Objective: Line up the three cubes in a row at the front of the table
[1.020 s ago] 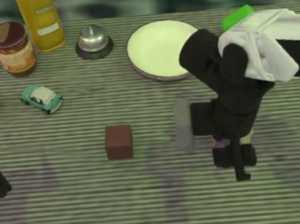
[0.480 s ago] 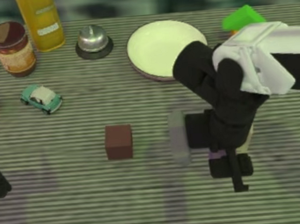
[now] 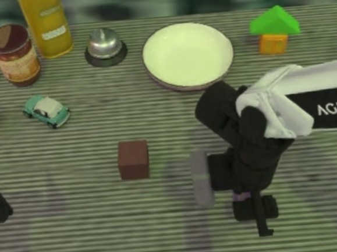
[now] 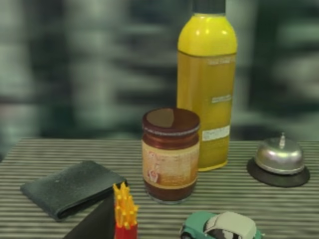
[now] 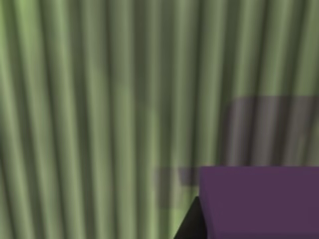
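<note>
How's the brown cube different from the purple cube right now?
The reddish-brown cube sits free on the table, fully in view from above; the purple cube is under the right end effector, only a sliver showing. From above, the brown one looks larger than what shows of the purple. Nothing touches the brown cube. Both are plain, matte and flat-faced. The left arm is parked at the table's left edge.

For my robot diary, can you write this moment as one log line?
right gripper: holding purple cube above table | brown cube: on table, mid-front | yellow-orange cube: on table, back right | left arm: parked at left edge
</note>
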Motion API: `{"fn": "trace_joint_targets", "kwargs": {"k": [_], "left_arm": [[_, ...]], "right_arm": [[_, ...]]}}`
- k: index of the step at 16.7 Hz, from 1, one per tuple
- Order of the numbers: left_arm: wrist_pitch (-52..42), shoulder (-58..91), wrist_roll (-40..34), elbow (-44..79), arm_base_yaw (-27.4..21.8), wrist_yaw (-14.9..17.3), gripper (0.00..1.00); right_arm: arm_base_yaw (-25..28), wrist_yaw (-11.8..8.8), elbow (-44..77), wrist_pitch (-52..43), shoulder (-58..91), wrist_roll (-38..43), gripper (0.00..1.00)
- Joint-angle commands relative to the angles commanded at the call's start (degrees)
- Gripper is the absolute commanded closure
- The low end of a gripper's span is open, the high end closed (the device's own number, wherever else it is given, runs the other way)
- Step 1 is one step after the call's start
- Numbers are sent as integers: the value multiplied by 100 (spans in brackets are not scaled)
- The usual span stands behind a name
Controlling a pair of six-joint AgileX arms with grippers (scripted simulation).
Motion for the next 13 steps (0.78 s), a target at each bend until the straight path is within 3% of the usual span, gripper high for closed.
{"fn": "trace_joint_targets", "kwargs": {"k": [3,13], "left_arm": [[0,0,0,0,0,0,0],[0,0,0,0,0,0,0]], "right_arm": [[0,0,0,0,0,0,100],[0,0,0,0,0,0,25]]}}
